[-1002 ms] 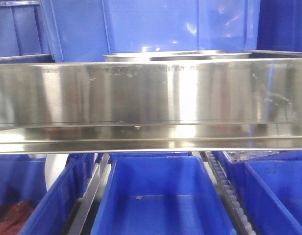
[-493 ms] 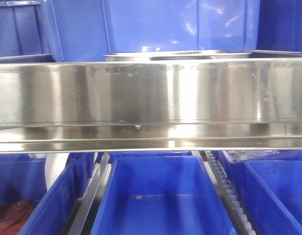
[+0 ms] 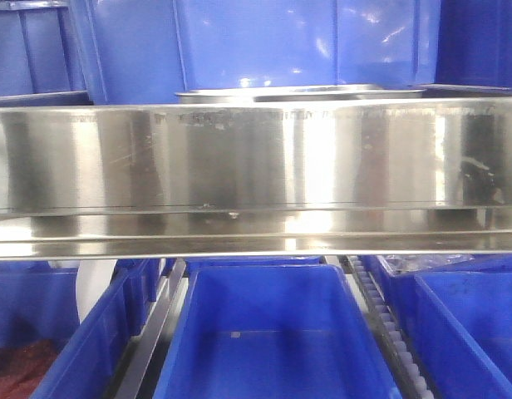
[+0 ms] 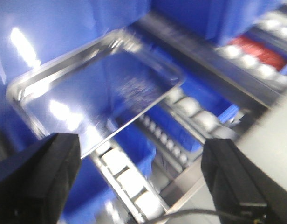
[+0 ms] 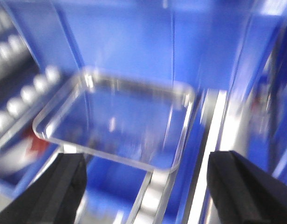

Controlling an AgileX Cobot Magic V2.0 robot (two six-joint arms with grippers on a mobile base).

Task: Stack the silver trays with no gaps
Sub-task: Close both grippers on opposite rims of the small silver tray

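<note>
Left gripper (image 4: 139, 186): black fingers (image 4: 41, 179) spread wide, nothing between them, nothing touched. Ahead of it and apart from it, a shallow rectangular silver steel tray (image 4: 101, 88) lies over white conveyor rollers (image 4: 119, 163), with blue plastic bins (image 4: 134, 140) beneath and behind. Right gripper (image 5: 148, 189): likewise wide open and empty, with a tray of the same kind (image 5: 115, 116) ahead. View blurred; cannot tell whether it is the same tray or whether others are nested inside. Front view: long flat polished steel shelf rail (image 3: 256, 166) spans the frame, and a tray rim (image 3: 297, 93) shows just above it.
</note>
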